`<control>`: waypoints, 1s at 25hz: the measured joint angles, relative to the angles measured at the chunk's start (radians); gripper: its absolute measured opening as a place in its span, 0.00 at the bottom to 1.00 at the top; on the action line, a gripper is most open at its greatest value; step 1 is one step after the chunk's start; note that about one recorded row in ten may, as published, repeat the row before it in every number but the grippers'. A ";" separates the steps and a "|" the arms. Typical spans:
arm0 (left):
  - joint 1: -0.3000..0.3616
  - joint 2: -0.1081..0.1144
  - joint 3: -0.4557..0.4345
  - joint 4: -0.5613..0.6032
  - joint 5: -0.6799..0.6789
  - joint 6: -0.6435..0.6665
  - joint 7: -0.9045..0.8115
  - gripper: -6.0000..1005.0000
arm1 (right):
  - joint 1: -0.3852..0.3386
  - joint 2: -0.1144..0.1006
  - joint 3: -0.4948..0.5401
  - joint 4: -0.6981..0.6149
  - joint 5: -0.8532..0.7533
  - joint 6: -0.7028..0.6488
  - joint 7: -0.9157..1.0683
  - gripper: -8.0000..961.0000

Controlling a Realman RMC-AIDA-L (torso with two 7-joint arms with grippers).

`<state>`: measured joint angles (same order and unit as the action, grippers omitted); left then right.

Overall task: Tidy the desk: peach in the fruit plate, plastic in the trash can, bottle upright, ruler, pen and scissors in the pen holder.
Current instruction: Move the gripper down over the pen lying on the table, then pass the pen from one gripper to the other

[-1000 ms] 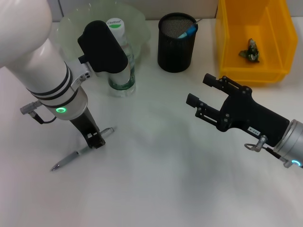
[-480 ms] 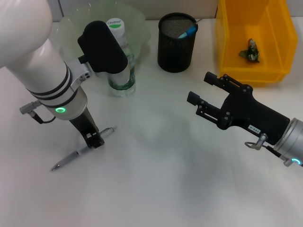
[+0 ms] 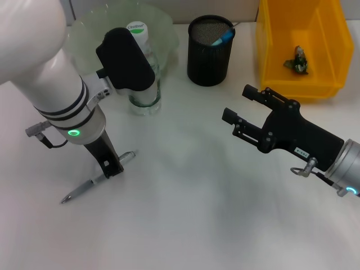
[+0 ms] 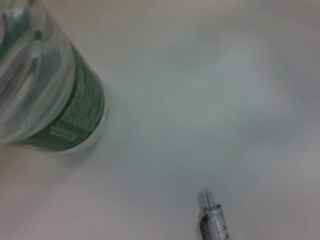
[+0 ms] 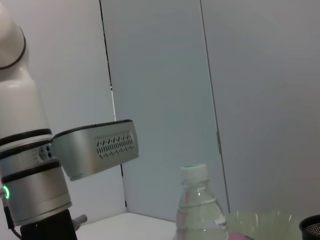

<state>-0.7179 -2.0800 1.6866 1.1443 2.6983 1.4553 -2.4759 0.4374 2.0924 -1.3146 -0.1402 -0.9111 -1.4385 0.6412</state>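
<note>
White desk [image 3: 185,214], grey partition panels behind.

Head view: left gripper [image 3: 114,167] is down at the desk, fingers closing around the slim silver pen [image 3: 84,188], which lies flat and slanted at front left. Clear plastic water bottle with green label and white cap [image 3: 143,70] stands upright just in front of the pale green translucent fruit plate [image 3: 84,31]. Black mesh pen holder [image 3: 210,50] stands to the right of the plate, a blue-tipped item inside. Yellow plastic bin [image 3: 301,48] at far right holds a small crumpled scrap [image 3: 297,59]. Right gripper [image 3: 237,107] hovers above the desk in front of the bin, fingers spread, holding nothing.

Left wrist view: bottle base [image 4: 50,105] and the pen's clip end [image 4: 214,220] appear on the desk, apart. Own fingers not seen.

Right wrist view: bottle [image 5: 197,210] upright beside the plate rim [image 5: 265,222], something pink within; holder edge [image 5: 311,227] at the corner.
</note>
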 joint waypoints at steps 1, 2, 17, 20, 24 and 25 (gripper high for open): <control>-0.001 0.000 0.003 0.000 -0.001 0.000 0.000 0.24 | 0.001 0.000 0.000 -0.001 0.000 0.005 0.000 0.74; -0.001 0.000 0.003 0.000 -0.001 0.000 0.000 0.24 | 0.001 0.000 0.000 -0.001 0.000 0.005 0.000 0.74; -0.001 0.000 0.008 -0.001 -0.002 -0.006 0.003 0.21 | 0.008 0.000 0.000 0.002 0.000 0.011 0.000 0.74; 0.002 0.000 0.011 0.000 -0.001 -0.007 0.003 0.19 | 0.009 0.000 0.000 0.002 0.000 0.011 0.000 0.74; 0.003 0.000 0.016 -0.001 0.001 -0.018 0.003 0.15 | 0.009 0.000 0.000 0.004 0.000 0.010 0.000 0.74; 0.003 0.000 0.016 -0.001 0.001 -0.018 0.003 0.15 | 0.009 0.000 0.000 0.004 0.000 0.010 0.000 0.74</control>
<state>-0.7151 -2.0800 1.7025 1.1434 2.6996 1.4372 -2.4733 0.4464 2.0924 -1.3146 -0.1363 -0.9111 -1.4281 0.6411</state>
